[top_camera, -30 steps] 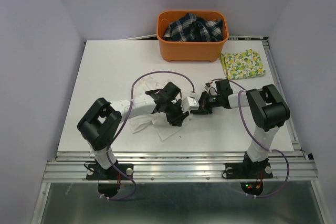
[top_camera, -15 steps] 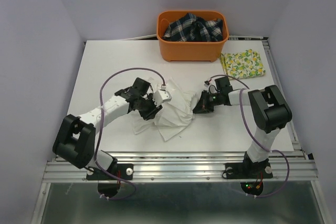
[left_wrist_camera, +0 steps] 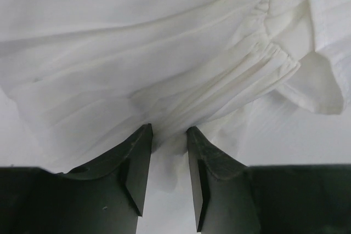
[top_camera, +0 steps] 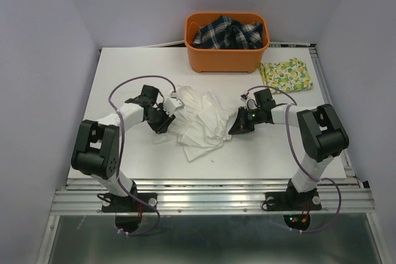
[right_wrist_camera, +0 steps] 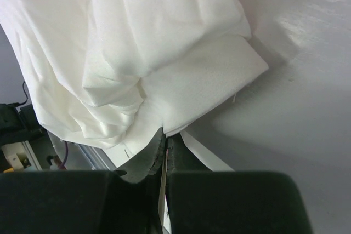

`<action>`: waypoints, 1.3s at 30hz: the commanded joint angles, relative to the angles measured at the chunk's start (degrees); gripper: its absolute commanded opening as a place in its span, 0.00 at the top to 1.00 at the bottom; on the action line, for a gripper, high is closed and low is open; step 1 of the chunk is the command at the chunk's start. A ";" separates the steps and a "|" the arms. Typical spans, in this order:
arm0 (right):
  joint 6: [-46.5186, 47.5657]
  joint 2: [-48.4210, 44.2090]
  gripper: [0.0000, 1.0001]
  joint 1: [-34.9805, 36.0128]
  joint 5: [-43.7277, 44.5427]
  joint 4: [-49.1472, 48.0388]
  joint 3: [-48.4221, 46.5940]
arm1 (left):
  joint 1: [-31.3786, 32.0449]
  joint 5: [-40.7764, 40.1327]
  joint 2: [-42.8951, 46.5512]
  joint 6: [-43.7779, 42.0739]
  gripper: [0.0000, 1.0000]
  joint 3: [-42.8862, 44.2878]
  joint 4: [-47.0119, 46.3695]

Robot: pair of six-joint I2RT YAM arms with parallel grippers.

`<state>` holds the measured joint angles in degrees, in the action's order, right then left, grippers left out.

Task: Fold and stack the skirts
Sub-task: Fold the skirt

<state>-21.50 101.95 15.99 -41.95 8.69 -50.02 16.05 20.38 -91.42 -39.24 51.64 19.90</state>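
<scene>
White and crinkly, the plain skirt (top_camera: pixel 201 125) lies bunched on the counter (top_camera: pixel 124 78), well in front of the orange basket (top_camera: pixel 226 60) on the side nearer the arms. You hold it only at the right end. Your left hand (left_wrist_camera: pixel 168 131) has its fingers part-way apart with no cloth gripped between them. The folds draw toward that gap, but I judge it loose over the end forward and left of the basket. Your right hand (right_wrist_camera: pixel 164 138) is pinched fully together on a thin hem, forward of the basket's right corner.

The risks, as I judge them:
- **Right pinch:** it has only a sliver of edge, so a firm outward pull could slip it free.
- **Left grip:** it holds no layers yet but could take several at once, so you may lift a clump rather than one edge and get a lumpy fold.
- **Uneven pull:** this would twist the gathered waistband (left_wrist_camera: pixel 266 4) and skew the fold.

The cloth looks thin, soft and matte, with fine lengthwise pleats, a ruched band and one flat squared flap. The lemon-print skirt (top_camera: pixel 286 75) sits folded flat just beside the basket's right front corner, apart from both hands. The basket looks like smooth rigid plastic and holds dark plaid cloth (top_camera: pixel 226 32).
</scene>
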 commanded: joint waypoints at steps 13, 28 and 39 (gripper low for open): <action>-1.71 -1.32 0.99 -0.17 -1.55 -2.62 2.38 | 8.89 12.23 13.82 5.58 0.38 7.77 5.68; -0.92 -2.64 0.99 -0.17 -1.11 -1.66 2.56 | 14.44 8.09 7.74 12.96 0.39 3.48 4.45; -0.74 -1.58 0.99 -0.17 -0.94 -1.13 1.68 | 14.97 9.24 5.20 11.47 0.43 4.44 7.61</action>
<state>-23.14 101.16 15.84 -42.89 7.94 -48.58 30.59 28.45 -85.76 -27.55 55.72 26.06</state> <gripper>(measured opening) 0.021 0.571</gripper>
